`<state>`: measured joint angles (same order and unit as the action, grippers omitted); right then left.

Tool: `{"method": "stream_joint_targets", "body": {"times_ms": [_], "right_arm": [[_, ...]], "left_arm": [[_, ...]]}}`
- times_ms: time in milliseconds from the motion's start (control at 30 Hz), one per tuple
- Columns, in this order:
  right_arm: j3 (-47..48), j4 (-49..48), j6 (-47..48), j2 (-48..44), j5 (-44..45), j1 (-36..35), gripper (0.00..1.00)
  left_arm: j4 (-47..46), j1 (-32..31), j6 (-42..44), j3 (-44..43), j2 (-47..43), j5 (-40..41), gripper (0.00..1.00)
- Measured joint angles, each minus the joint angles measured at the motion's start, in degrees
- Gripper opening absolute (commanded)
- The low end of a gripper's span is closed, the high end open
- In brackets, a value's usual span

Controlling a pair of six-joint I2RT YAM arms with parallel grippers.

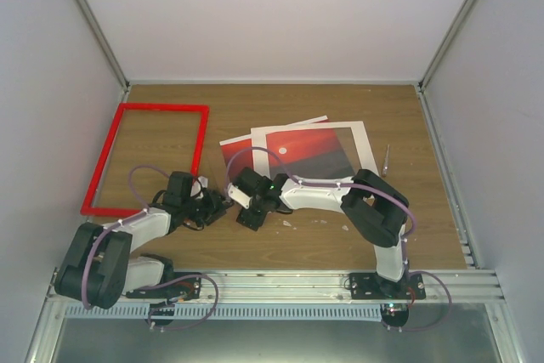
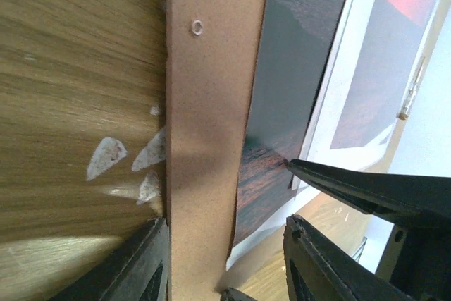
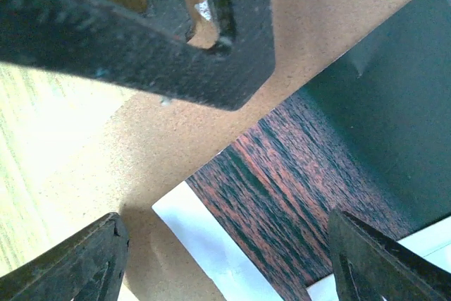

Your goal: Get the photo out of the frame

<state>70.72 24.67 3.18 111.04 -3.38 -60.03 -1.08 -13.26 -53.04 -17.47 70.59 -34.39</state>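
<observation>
The red frame [image 1: 149,159] lies empty at the table's left, apart from both grippers. The sunset photo [image 1: 242,152] lies mid-table, partly under the white mat [image 1: 361,146] and on the brown backing board [image 2: 211,103]. My left gripper [image 1: 218,205] is open; in its wrist view its jaws [image 2: 224,230] straddle the board's near edge, beside the photo's dark sea [image 2: 282,103] and the mat [image 2: 335,103]. My right gripper [image 1: 249,212] is open just right of it. In its wrist view the jaws [image 3: 227,220] stand over the photo's white-edged corner [image 3: 303,174].
The two grippers are close together; a left finger [image 3: 141,26] fills the top of the right wrist view. A thin stick [image 1: 384,159] lies right of the mat. White flecks [image 2: 106,156] dot the wood. Grey walls enclose the table.
</observation>
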Motion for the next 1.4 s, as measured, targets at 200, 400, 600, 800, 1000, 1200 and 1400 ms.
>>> {"method": "stream_joint_targets", "body": {"times_ms": [200, 400, 600, 800, 1000, 1200, 1400], "right_arm": [[1.5, 0.9, 0.0, 1.1, -0.7, 0.0, 0.72], [2.6, 0.8, 0.0, 2.1, 0.1, 0.6, 0.59], [2.8, 0.6, -0.2, 2.3, 0.5, 0.8, 0.49], [2.8, 0.3, -0.4, 2.2, 0.7, 0.8, 0.46], [2.2, -0.1, -0.5, 1.5, 1.4, 0.9, 0.44], [1.4, -0.6, -0.7, 0.9, 2.0, 1.0, 0.41], [0.7, -1.4, -1.1, -0.1, 3.2, 1.0, 0.39]], "left_arm": [[-0.5, 0.0, 0.2, 0.0, 0.9, 0.3, 0.46], [-1.3, -0.1, 0.5, 0.0, 1.3, 0.3, 0.45], [-1.7, -0.2, 0.7, 0.0, 1.4, 0.3, 0.45], [-1.0, -0.2, 0.6, 0.0, 0.9, 0.4, 0.46], [-0.3, -0.3, 0.0, -1.0, -0.4, -0.3, 0.46], [-0.9, -0.7, -0.8, -2.2, -0.7, -1.4, 0.47], [-2.4, -1.3, -1.7, -2.9, 2.7, -2.5, 0.47]]}}
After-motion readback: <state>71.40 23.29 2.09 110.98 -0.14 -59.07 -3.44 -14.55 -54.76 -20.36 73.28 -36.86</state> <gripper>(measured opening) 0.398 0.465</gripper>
